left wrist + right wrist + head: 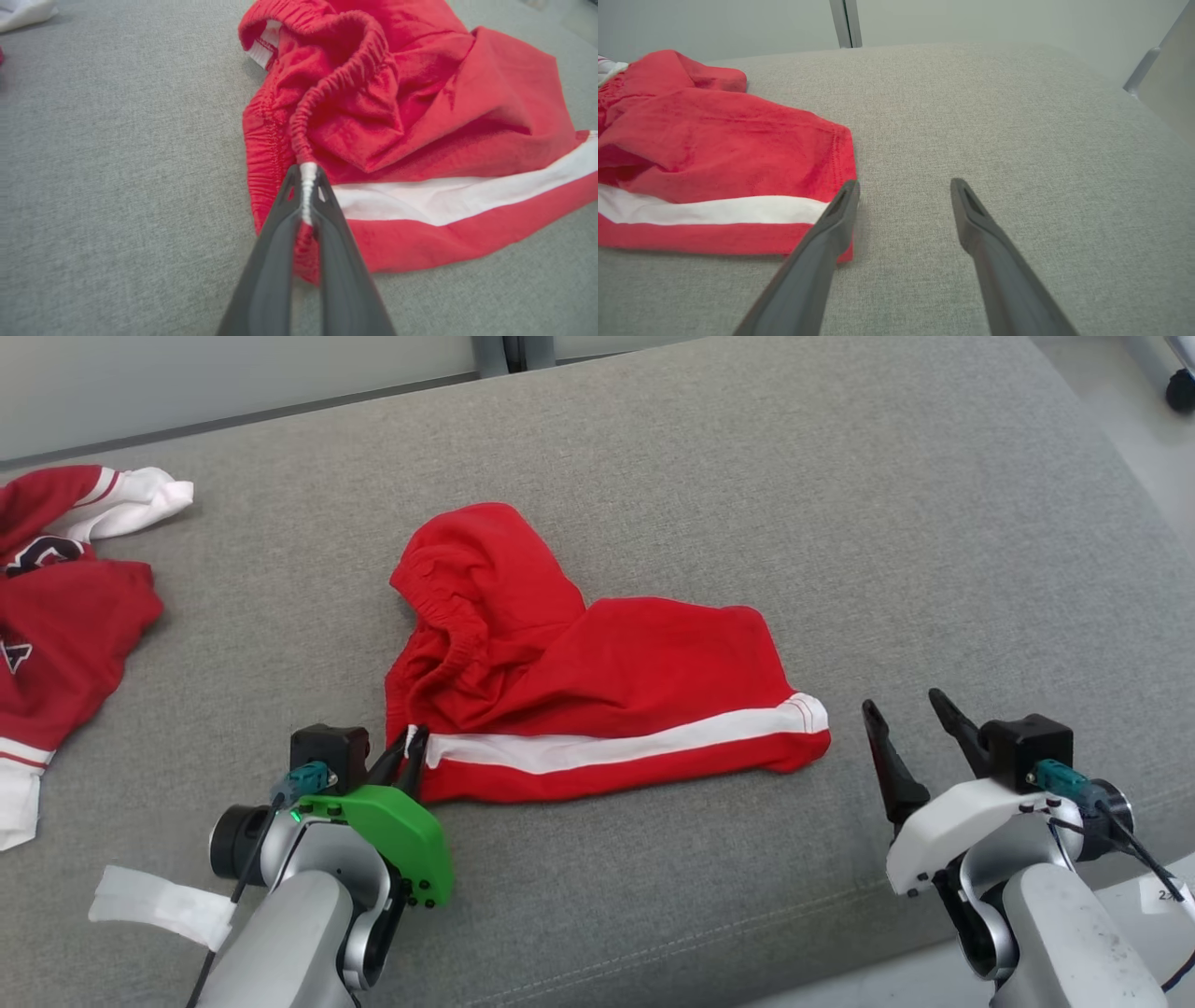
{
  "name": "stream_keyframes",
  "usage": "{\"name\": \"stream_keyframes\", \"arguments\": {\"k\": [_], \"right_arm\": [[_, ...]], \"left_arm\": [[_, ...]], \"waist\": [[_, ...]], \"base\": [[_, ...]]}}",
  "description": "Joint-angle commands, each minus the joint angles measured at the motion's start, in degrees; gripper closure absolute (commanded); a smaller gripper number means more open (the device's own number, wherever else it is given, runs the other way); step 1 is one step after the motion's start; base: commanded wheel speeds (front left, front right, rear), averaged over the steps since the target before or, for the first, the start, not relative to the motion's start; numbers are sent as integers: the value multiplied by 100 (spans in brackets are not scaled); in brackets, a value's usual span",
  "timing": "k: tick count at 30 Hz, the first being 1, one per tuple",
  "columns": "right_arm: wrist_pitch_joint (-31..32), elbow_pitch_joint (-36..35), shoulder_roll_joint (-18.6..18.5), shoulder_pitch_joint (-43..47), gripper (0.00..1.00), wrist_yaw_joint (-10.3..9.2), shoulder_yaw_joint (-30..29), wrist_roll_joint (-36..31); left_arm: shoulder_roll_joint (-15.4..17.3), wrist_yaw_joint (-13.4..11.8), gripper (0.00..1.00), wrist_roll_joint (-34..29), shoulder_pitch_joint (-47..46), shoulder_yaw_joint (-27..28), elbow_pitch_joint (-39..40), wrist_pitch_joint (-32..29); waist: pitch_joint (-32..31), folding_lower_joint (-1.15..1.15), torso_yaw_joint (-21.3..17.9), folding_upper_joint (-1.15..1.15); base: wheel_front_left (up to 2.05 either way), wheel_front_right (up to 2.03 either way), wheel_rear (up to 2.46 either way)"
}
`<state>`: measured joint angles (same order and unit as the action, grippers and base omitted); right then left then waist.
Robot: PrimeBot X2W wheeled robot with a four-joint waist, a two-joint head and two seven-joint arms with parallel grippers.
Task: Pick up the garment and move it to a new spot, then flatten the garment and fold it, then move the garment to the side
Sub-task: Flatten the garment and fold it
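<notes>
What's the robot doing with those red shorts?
It's starting to pick them up. The left gripper is shut on the shorts at the waistband, right where the white stripe ends. The right gripper is open beside the other end, holding nothing. The shorts lie crumpled on the grey cushion, not yet lifted.

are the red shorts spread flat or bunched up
Partly bunched: the red shorts have the waistband end heaped and folded over, while the white-striped leg lies flat.
</notes>
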<state>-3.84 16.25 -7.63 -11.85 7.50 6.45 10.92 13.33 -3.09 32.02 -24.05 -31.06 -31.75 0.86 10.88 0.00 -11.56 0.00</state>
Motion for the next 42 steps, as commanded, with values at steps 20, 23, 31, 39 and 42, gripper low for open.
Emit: {"name": "stream_keyframes", "arguments": {"k": [20,23,31,39,42], "right_arm": [[762,1261,-304,-930,0,-2,937,1704],[801,1339,-376,-1006,20,-2,1125,1855],[797,1470,-493,-1191,62,-2,1515,2143],[654,1573,-605,-1345,100,-2,1787,2150],[505,1535,-631,-1378,100,-2,1834,2124]], "left_arm": [[-41,-167,100,100,296,-78,468,116],[-34,-177,100,113,286,-91,473,112],[-24,-185,100,130,238,-126,472,106],[-18,-170,100,183,240,-134,441,153],[-22,-144,100,244,271,-86,465,219]], "waist": [[191,0,492,0],[196,0,490,0],[210,0,505,0],[167,0,498,0],[125,0,491,0]], "base": [[0,0,0],[0,0,0],[0,0,0],[0,0,0],[0,0,0]]}}
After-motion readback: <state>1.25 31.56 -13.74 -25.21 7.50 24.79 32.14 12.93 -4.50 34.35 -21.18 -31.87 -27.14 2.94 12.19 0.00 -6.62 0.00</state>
